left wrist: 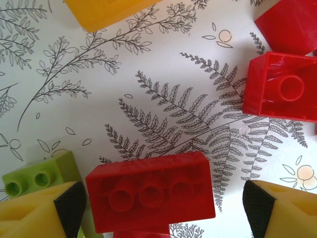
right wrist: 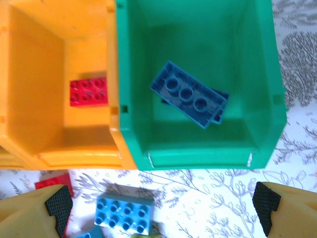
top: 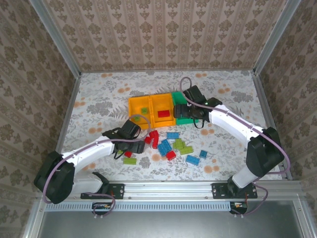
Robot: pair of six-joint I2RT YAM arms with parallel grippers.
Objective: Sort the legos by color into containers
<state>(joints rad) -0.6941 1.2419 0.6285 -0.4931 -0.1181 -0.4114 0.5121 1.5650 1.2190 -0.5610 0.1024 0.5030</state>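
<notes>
fingers of the left arm (left wrist: 37, 218) stood open astride a red lego (left wrist: 151, 196), gripping nothing; right fingers (right wrist: 29, 213) gaped empty above the green bin (right wrist: 198, 157).

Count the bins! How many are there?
3, in a row: the left orange-yellow bin, the middle orange-yellow bin, and the green bin on the right, partly under the right arm.

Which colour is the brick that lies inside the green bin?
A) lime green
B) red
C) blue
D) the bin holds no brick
C: in the right wrist view, a blue brick lies on the floor of the green bin.
</notes>
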